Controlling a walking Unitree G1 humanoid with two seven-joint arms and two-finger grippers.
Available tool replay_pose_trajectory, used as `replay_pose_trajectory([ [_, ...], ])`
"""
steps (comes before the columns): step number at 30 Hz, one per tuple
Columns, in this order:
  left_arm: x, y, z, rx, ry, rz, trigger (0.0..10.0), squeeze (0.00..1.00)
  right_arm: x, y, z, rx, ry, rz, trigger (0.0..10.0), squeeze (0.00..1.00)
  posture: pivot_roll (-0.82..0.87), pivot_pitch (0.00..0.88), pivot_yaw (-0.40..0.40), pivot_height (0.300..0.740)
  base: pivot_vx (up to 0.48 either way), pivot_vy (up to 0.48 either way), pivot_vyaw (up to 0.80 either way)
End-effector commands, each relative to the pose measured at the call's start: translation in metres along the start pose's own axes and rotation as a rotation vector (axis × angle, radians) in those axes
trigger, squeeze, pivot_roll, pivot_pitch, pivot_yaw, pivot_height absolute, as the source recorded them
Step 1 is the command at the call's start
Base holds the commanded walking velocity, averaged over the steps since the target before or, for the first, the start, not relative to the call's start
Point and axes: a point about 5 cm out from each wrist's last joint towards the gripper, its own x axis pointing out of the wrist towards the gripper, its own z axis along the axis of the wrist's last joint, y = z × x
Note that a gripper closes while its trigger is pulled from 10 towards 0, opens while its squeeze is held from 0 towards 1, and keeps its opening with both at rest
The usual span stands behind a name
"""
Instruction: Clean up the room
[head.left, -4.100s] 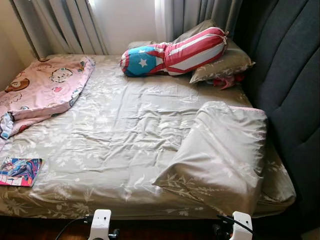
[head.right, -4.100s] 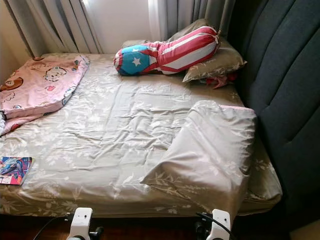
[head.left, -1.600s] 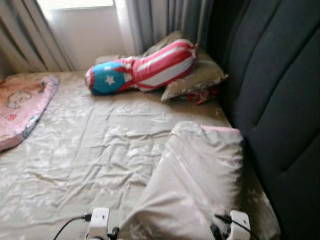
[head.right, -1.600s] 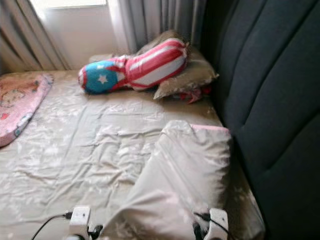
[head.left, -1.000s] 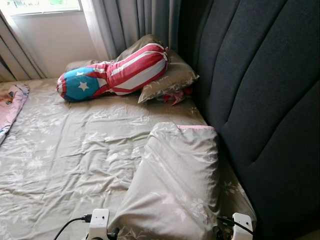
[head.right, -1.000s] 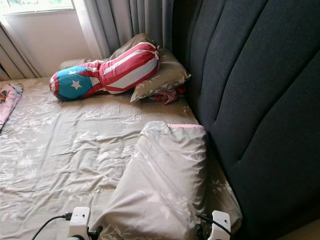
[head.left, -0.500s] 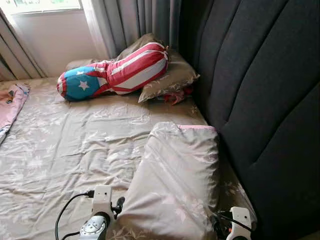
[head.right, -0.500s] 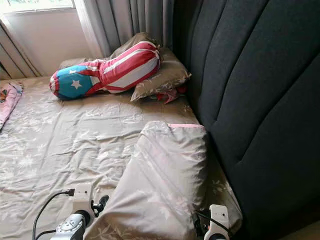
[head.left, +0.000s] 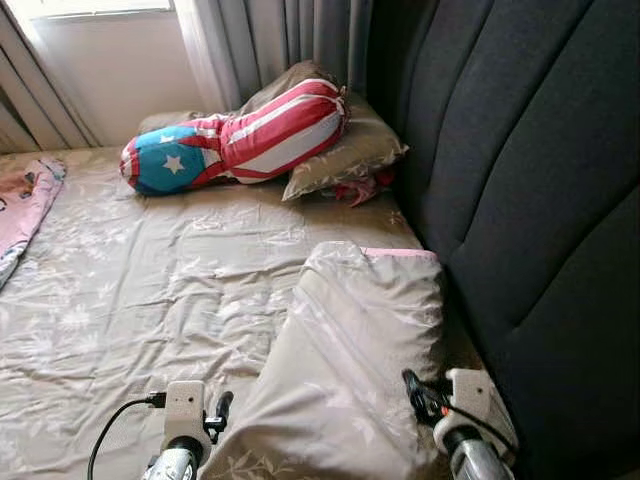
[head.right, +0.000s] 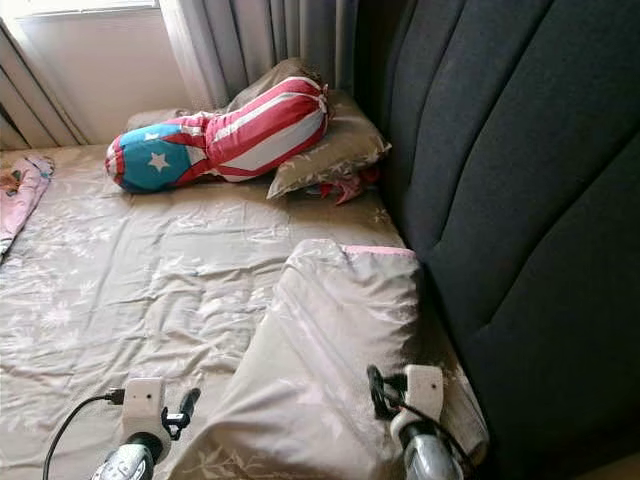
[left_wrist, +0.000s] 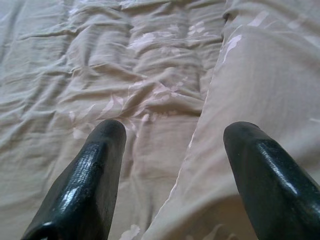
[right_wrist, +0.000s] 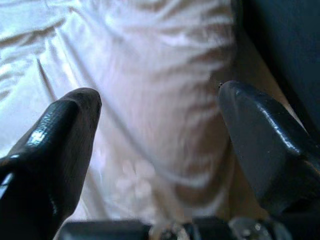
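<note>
Scene: a bed covered by a wrinkled taupe floral bedsheet, bounded at 3 o'clock by a tall dark grey padded headboard.

Task object: a large taupe floral-cased pillow with a pink edge lies on the sheet at the 5 o'clock part of the head view, its far end touching the headboard and its near end reaching the bottom of the frame.

Left gripper: fingers spread wide, holding nothing. It sits low at 7 o'clock, just beside the pillow's left edge. In the left wrist view one black finger is over the sheet and the other over the pillow edge.

Right gripper: fingers spread wide, holding nothing. It sits at 5 o'clock, over the pillow's right side near the headboard. In the right wrist view the pillowcase lies between the two fingers; contact cannot be determined.

Other items:
- A bolster cushion with red and white stripes and a blue end bearing a white star lies at 12 o'clock, leaning on a second taupe floral pillow.
- A small red fabric item is tucked under that second pillow.
- A pink cartoon-print blanket lies at 9 o'clock.
- Grey curtains hang behind the bed at 12 o'clock.
</note>
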Motion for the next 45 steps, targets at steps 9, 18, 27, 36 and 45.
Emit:
replay_pose_trajectory([
  [9,0.006,-0.003,0.016,-0.001,-0.073,0.003,10.0,0.0,-0.003,0.002,-0.002,0.032,-0.014,-0.001,10.0,0.0,-0.07,0.0,-0.019,0.726,0.0,0.0,0.33],
  [18,0.01,-0.011,0.029,-0.003,-0.132,-0.019,10.0,0.0,0.004,0.002,0.009,0.06,-0.051,-0.027,10.0,0.0,-0.06,0.0,-0.027,0.726,0.0,0.0,0.0],
  [27,0.013,-0.013,0.041,-0.005,-0.17,-0.014,10.0,0.0,0.006,0.007,0.008,0.035,-0.029,-0.019,10.0,0.0,-0.06,0.0,-0.018,0.716,0.0,0.0,0.0],
  [36,0.014,-0.014,0.047,-0.002,-0.177,-0.021,10.0,0.0,0.004,0.009,0.008,0.032,-0.045,-0.015,10.0,0.0,-0.06,0.0,-0.018,0.696,0.0,0.0,0.0],
  [45,0.016,-0.015,0.052,-0.002,-0.184,-0.02,10.0,0.0,0.01,0.013,0.01,0.018,-0.011,-0.005,10.0,0.0,-0.05,0.0,-0.02,0.696,0.0,0.0,0.0],
])
